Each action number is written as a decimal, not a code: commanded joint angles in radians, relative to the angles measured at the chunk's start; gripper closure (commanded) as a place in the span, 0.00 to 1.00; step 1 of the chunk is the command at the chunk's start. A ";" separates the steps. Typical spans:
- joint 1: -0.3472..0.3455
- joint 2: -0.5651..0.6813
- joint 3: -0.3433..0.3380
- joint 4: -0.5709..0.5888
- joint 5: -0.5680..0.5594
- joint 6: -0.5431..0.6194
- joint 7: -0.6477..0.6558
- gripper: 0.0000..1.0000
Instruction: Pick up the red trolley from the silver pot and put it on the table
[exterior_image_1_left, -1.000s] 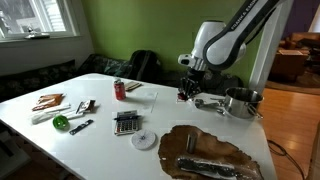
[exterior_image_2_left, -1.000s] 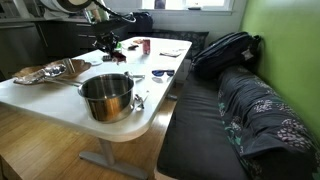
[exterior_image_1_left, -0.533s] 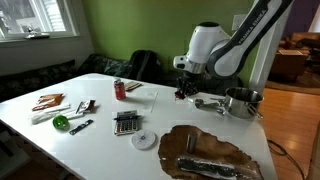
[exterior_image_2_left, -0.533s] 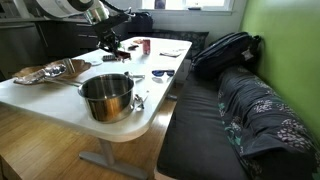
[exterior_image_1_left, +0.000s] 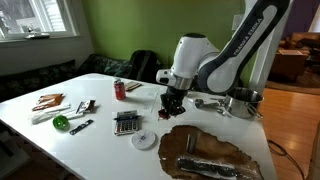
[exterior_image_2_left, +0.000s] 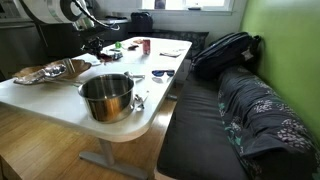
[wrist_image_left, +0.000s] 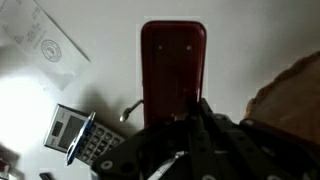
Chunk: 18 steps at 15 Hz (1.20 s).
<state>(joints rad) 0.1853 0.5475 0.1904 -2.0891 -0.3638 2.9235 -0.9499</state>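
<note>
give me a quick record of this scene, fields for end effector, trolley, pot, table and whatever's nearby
end effector: low over the table, between calculator and mat, shut on the trolley
trolley: dark red, in the end effector, out of the pot; contact with the table cannot be told
pot: upright near the table's end, apart from the end effector
table: white, cluttered
nearby: can beyond the calculator
</note>
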 joint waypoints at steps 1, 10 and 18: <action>-0.049 0.041 0.054 0.017 0.021 0.001 -0.006 0.99; -0.040 0.062 0.019 0.026 0.004 -0.048 0.017 0.70; -0.077 -0.064 0.035 -0.039 -0.005 0.180 0.022 0.10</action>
<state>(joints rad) 0.1460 0.5624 0.1955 -2.0672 -0.3589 2.9804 -0.9387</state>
